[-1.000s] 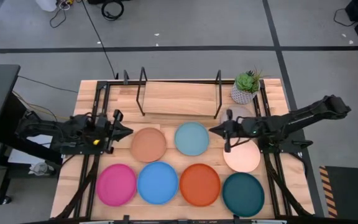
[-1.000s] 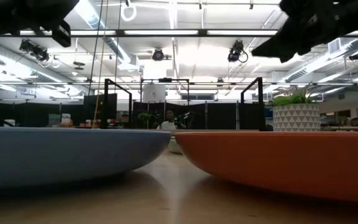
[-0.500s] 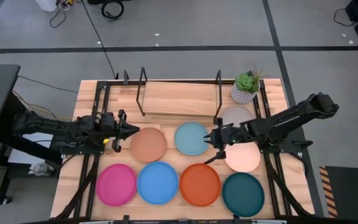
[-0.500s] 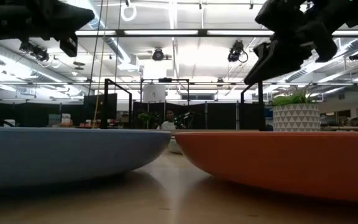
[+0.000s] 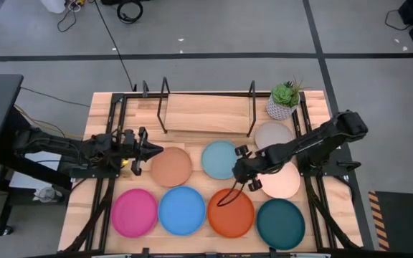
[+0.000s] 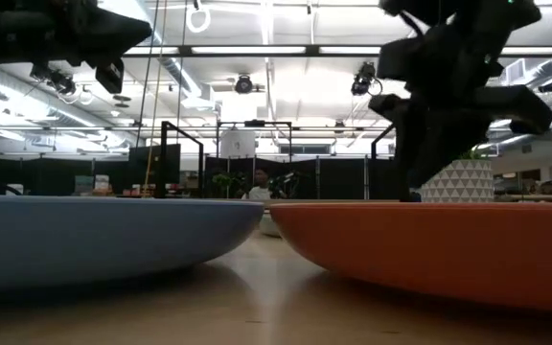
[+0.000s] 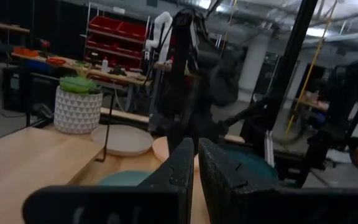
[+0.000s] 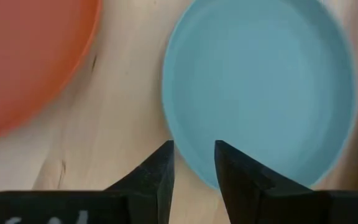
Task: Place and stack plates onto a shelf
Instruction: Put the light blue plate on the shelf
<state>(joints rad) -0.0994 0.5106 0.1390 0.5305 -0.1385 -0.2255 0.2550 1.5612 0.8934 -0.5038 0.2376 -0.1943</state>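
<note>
Eight round plates lie flat on the slatted tabletop: tan (image 5: 172, 166), light blue (image 5: 219, 156), grey (image 5: 273, 133), cream-pink (image 5: 284, 183), magenta (image 5: 134, 212), blue (image 5: 181, 210), orange (image 5: 230, 213) and dark teal (image 5: 280, 223). The shelf (image 5: 206, 111) stands bare at the far edge. My right gripper (image 8: 194, 158) points down, open, over the light blue plate's (image 8: 260, 87) near rim. One finger stands inside the rim and one outside it. My left gripper (image 5: 156, 150) hovers shut just left of the tan plate.
A potted plant (image 5: 284, 99) stands at the far right, beside the shelf. The plates lie close together in two rows, with narrow strips of bare wood between them. Black frame rails (image 5: 113, 129) run along the left and right sides of the tabletop.
My right gripper has swung from near the grey plate toward the table's left and near edge. It has tipped to point down, come low over the light blue plate's rim, and opened. My left gripper has edged right toward the tan plate, still shut.
</note>
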